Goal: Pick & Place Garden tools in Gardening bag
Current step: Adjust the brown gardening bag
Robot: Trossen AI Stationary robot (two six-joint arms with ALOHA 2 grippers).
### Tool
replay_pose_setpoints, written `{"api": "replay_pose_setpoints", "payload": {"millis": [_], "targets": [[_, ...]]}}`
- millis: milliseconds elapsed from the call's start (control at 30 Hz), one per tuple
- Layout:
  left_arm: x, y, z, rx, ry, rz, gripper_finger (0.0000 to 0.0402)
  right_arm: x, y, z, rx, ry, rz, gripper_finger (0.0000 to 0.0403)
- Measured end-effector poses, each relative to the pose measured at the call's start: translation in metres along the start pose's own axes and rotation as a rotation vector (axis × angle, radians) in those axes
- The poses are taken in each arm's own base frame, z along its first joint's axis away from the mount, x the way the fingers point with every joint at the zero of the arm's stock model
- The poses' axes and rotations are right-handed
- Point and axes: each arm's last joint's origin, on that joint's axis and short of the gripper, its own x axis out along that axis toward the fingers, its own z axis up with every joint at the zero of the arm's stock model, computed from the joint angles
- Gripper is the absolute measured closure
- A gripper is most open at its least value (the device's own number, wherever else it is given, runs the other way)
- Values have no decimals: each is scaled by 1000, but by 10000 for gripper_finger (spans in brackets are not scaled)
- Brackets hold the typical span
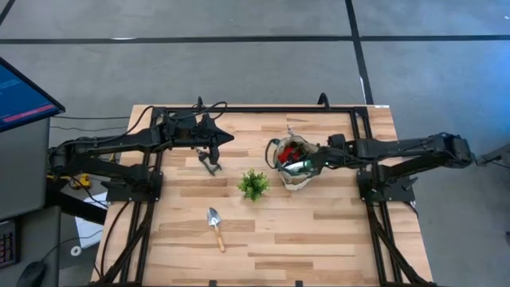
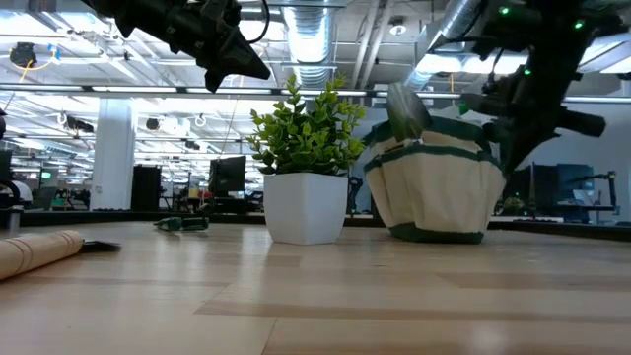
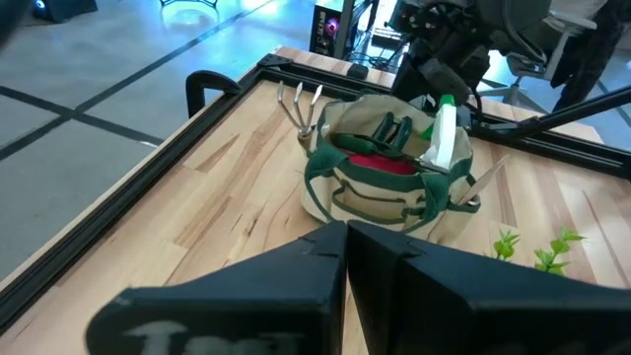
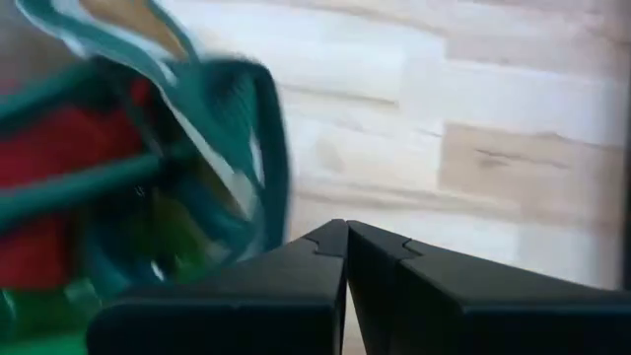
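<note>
**Bag part-filled right of centre; both grippers pressed together, holding nothing**

Gardening bag (image 1: 293,163) sits right of centre in the high view, upright on the wooden table (image 1: 319,239). One bag only. Seen inside from the left wrist view: red gloves (image 3: 380,164), a green spray bottle (image 3: 444,138) with pale body leaning at the rim, dark-handled shears (image 3: 394,133) lying across the top. One metal rake (image 3: 301,108) pokes its tines out over the bag's far side; a blade tip shows at the other side of the bag, too small to identify.

Right gripper (image 1: 307,162) at the bag's right edge, just over the rim. Right wrist view shows its two fingers (image 4: 296,286) closed against each other, nothing between them; bag fabric and red glove blurred close ahead.

Left gripper (image 1: 227,138) hangs above the table in the upper-left part of the high view, well apart from the bag. Fingers (image 3: 296,276) together, empty.

Still on the table: one pair of pruning shears (image 1: 210,163) just below the left gripper, one wooden-handled trowel (image 1: 215,226) lower centre-left. One small potted plant (image 1: 253,184) between them and the bag, close to the bag's left.
</note>
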Motion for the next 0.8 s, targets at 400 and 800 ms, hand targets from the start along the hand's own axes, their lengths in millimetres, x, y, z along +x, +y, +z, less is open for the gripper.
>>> {"api": "replay_pose_setpoints", "payload": {"millis": [400, 800], "targets": [[0, 0, 0, 0, 0, 4, 401, -46, -2, -3, -10, 187, 230, 403], [0, 0, 0, 0, -1, 9, 401, -54, 40, -4, -11, 105, 341, 403]]}}
